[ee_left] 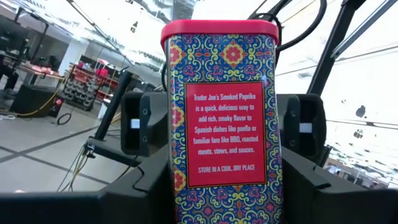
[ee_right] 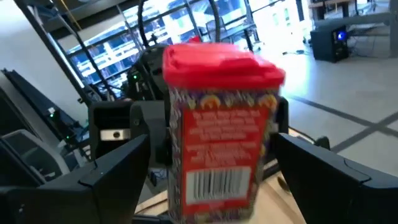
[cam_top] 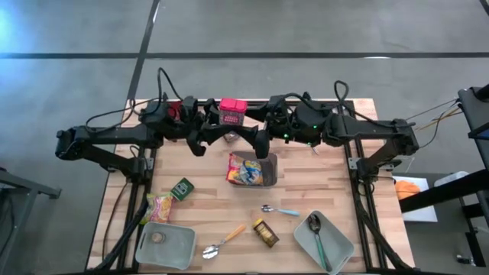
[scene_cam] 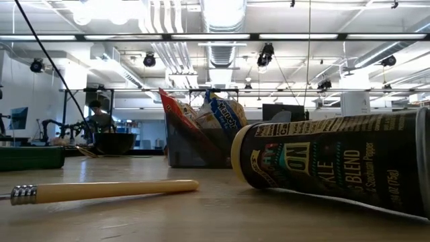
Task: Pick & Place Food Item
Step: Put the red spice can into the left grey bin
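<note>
A paprika tin (cam_top: pixel 232 112) with a red lid and a patterned body hangs high over the table's far edge, upright, lid up. My left gripper (cam_top: pixel 217 121) comes from the table's left and is shut on it; the tin's label face (ee_left: pixel 225 118) fills its wrist view. My right gripper (cam_top: pixel 249 122) comes from the right and is open. Its fingers (ee_right: pixel 118 174) stand on either side of the tin's barcode face (ee_right: pixel 221 143) with gaps showing. My left gripper pinches the tin's two broad faces (ee_left: pixel 177 193) between its two fingers, at the tin's lower half. The fingers come nearly level from the table's left. The tin stands upright in the hold, lifted clear of the table.
Below the arms a grey basket (cam_top: pixel 267 174) holds snack bags (scene_cam: pixel 201 114). Nearer lie a green tin (cam_top: pixel 182 189), a snack pouch (cam_top: pixel 159 205), two grey trays (cam_top: pixel 182 248) (cam_top: pixel 340 248), a wooden-handled spoon (cam_top: pixel 223 241), a small spoon (cam_top: pixel 279 210) and a spice jar (scene_cam: pixel 336 165).
</note>
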